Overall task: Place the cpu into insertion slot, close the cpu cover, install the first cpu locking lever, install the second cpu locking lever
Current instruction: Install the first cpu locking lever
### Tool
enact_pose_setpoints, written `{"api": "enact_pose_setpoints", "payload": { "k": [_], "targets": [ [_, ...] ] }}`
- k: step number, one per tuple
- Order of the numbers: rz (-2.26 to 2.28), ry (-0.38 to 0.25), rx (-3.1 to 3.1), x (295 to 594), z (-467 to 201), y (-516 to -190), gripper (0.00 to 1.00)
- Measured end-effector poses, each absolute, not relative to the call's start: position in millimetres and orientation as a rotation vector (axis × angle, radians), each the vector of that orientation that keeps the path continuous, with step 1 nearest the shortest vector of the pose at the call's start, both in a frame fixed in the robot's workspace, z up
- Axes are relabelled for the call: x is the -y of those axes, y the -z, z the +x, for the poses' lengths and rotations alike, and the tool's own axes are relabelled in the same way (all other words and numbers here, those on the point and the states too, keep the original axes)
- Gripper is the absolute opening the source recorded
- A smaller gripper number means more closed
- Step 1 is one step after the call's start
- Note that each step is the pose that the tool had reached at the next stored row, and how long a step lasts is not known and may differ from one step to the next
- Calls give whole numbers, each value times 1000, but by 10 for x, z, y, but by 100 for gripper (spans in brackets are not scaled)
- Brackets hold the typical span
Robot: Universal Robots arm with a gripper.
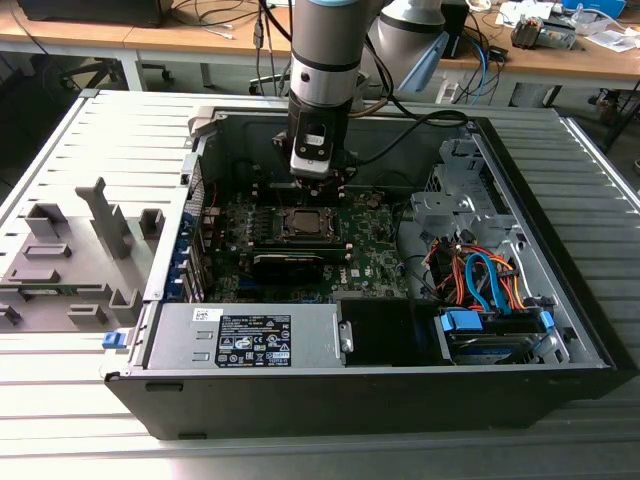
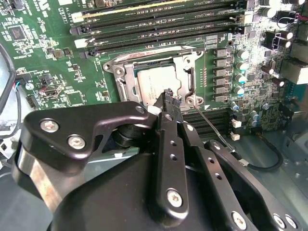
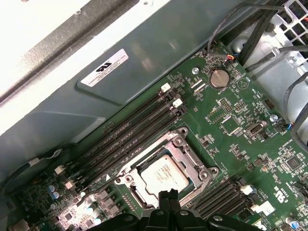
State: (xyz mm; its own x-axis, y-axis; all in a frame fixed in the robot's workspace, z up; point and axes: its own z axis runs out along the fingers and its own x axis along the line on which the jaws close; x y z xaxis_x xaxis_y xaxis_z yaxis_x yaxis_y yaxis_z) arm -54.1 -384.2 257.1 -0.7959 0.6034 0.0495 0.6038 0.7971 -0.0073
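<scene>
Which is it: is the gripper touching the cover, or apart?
Cannot tell. In the second wrist view the gripper overlaps the cover at its edge, hiding any contact or gap.

Silver-grey arm (image 1: pixel 322 45), black screw-studded gripper (image 2: pixel 169 96)

Cpu (image 3: pixel 163 174) sits inside cpu cover (image 3: pixel 195 166) window; mem slots (image 3: pixel 130 130) flank both sides; mobo (image 3: pixel 226 149) in case (image 1: pixel 380 400).

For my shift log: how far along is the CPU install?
Done: the cpu sits in its socket and the cpu cover lies closed over it. In hand: the gripper, shut, is at the socket's edge beside a thin lever that angles away across the board. Left: that lever looks unlatched, so the lever steps appear to remain.
</scene>
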Motion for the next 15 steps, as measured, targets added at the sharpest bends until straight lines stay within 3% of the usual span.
{"api": "enact_pose_setpoints", "payload": {
  "k": [15],
  "targets": [
    [-961,13,2939,3842,-541,-2571,11]
  ]
}}
